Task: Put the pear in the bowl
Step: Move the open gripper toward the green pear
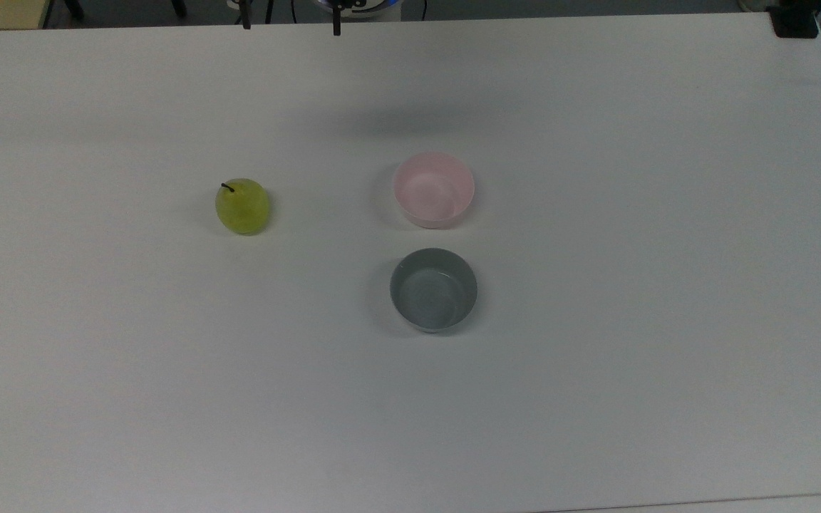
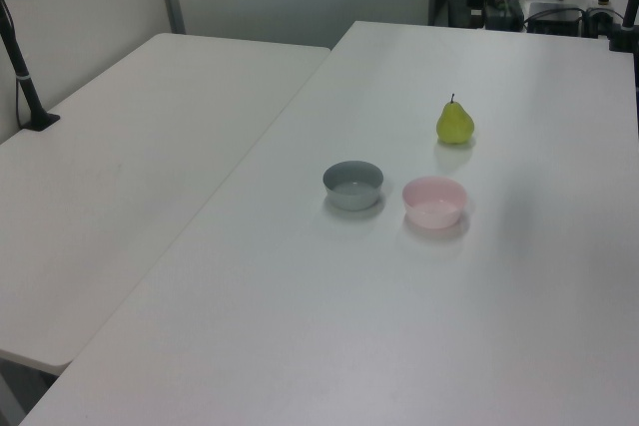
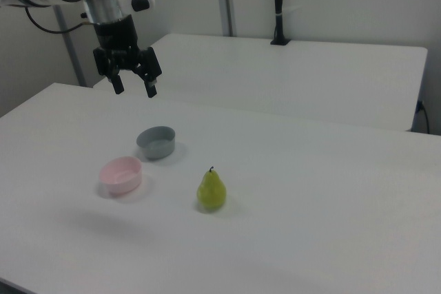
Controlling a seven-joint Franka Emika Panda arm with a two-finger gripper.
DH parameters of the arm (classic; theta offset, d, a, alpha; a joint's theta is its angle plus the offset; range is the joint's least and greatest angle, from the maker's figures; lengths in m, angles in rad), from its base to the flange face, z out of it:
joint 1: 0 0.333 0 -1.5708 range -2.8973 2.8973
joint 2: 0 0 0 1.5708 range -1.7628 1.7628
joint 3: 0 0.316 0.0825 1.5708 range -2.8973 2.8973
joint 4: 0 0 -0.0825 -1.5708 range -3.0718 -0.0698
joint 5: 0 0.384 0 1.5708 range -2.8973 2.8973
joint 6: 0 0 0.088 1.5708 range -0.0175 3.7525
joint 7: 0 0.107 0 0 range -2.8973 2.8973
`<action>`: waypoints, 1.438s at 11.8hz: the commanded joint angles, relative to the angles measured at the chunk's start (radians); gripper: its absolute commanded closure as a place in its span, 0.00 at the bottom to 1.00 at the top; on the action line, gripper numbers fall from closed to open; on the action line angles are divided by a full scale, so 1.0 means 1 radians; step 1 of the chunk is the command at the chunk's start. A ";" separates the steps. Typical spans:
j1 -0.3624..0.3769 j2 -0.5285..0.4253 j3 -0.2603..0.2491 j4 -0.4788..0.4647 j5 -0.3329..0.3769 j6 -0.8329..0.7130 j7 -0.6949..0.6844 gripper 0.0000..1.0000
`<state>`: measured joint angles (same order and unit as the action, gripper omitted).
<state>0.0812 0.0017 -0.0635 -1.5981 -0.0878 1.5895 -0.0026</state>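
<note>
Pear: sitting nearest the lens in the right view, standing upright on the white table, short dark stem pointing up, yellow-green skin. In the top view the pear is lying toward the top view's left, well apart from both bowls. In the left view the pear is standing beyond the bowls.

Pink bowl: resting open side up on the table, holding nothing. In the top view the pink bowl is sitting just above the grey one; in the left view it is sitting to the left view's right of the grey one.

Grey bowl: standing near the pink bowl, not touching it, also holding nothing; seen too in the top view and in the left view.

Gripper: hanging in the air above the table on the right view's left, on the near side of the bowls, fingers pointing downward and spread apart, gripping nothing.
</note>
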 commanded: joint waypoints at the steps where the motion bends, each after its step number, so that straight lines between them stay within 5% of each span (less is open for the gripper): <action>1: 0.005 -0.008 -0.006 -0.006 0.017 -0.017 0.012 0.00; 10: 0.003 -0.005 -0.013 -0.006 0.017 -0.014 0.007 0.00; 17: -0.115 0.023 -0.021 0.003 0.019 0.007 -0.209 0.00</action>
<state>0.0210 0.0116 -0.0814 -1.5996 -0.0878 1.5895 -0.1212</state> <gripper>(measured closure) 0.000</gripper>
